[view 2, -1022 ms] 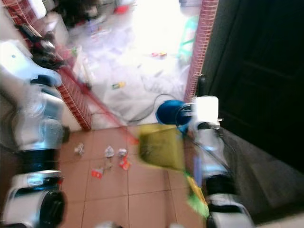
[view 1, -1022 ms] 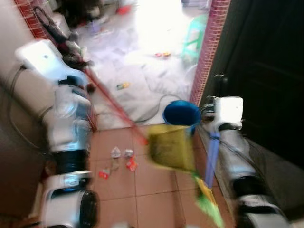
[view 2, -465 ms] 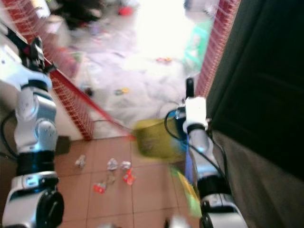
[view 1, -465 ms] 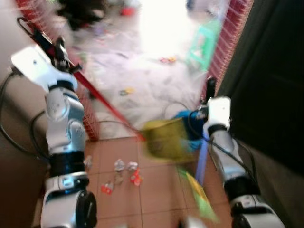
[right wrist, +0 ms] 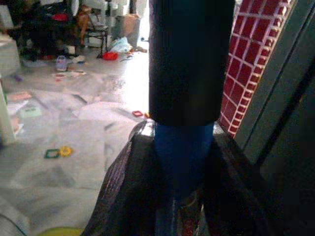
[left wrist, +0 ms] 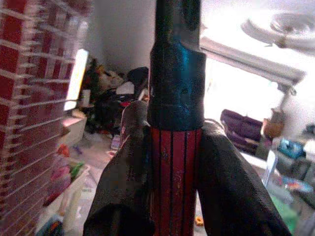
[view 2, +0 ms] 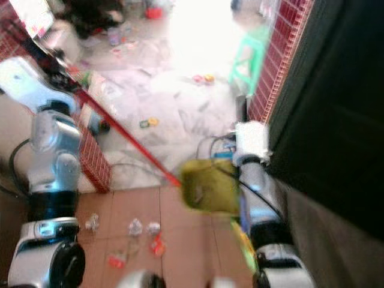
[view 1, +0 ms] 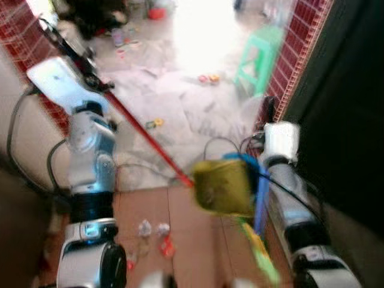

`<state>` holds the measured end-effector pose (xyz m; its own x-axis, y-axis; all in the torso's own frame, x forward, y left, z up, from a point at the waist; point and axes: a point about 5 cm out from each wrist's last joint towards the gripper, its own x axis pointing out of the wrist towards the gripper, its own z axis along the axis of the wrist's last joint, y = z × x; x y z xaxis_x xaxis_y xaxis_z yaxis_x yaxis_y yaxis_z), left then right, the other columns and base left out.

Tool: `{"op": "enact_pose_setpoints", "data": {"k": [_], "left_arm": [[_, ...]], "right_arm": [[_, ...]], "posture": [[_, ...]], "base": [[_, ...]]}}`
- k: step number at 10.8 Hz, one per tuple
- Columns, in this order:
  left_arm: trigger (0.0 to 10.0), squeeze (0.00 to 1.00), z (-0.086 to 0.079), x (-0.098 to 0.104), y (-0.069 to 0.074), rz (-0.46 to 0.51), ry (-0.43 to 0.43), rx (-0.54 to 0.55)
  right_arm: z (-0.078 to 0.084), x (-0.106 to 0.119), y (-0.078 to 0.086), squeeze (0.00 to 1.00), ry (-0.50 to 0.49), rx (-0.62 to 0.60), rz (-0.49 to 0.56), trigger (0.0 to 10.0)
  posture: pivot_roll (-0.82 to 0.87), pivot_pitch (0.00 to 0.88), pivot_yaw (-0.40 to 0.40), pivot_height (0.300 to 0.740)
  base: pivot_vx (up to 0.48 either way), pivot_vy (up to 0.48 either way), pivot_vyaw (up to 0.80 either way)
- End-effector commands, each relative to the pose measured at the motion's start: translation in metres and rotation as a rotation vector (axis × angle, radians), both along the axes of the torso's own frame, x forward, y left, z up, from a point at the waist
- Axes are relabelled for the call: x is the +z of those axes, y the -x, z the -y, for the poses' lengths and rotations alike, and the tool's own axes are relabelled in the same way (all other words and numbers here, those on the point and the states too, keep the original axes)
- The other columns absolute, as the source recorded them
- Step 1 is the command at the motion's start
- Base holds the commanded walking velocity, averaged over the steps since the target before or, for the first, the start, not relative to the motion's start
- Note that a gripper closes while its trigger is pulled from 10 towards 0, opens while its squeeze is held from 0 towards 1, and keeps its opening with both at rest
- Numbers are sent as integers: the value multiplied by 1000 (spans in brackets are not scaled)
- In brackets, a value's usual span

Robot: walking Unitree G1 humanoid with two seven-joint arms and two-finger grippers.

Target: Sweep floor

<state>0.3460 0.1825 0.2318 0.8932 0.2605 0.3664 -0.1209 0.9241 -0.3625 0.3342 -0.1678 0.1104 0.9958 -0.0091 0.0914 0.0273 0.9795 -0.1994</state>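
Between the left gripper's [left wrist: 172, 177] 2 black fingers sits the red dustpan handle [view 1: 144, 135], slanting down to the yellow dustpan [view 1: 223, 186]. Down to the left of the right gripper [right wrist: 179, 167], clamped on the blue handle [view 1: 260, 201], litter [view 2: 135, 231] dots the tiles.

1. Head views are pretty soft overall, motion blur everywhere. The yellow dustpan [view 1: 221, 186] is basically a smear, and the litter [view 1: 153, 231] on the tiles is mushy too.
2. Big blown-out patch up top, pure white glare on the pale floor [view 1: 198, 36] w/ zero detail. Light is coming from back there.
3. Right side is super dark; the door [view 1: 348, 108] is near black.
4. Left wrist view: dustpan handle [left wrist: 176, 147] up close, soft focus, bright hazy bg.
5. Right wrist view: blue handle [right wrist: 183, 157] blurry & shaded, glare on the floor behind.
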Motion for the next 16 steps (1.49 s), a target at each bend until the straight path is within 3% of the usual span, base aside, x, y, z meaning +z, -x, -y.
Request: {"op": "enact_pose_setpoints", "data": {"k": [1,6,8,14,16], "left_arm": [[10000,0,3,21,2,91,-13,0],[10000,0,3,22,3,106,-22,15],[10000,0,4,23,5,115,-53,39],[10000,0,59,23,17,225,-332,-24],[10000,0,87,22,24,283,-408,-88]], "right_arm": [[7,9,-2,0,2,-16,35,10000],[5,8,-2,0,-1,-8,34,10000],[6,8,-2,0,2,-6,35,10000],[6,10,-2,0,8,-6,43,10000],[5,10,-2,0,7,-7,44,10000]], "posture": [[-139,0,92,740],[-141,0,93,740],[-141,0,89,740],[-144,0,90,740],[-144,0,94,740]], "base": [[469,0,0],[471,0,0],[0,0,0],[0,0,0],[0,0,0]]}}
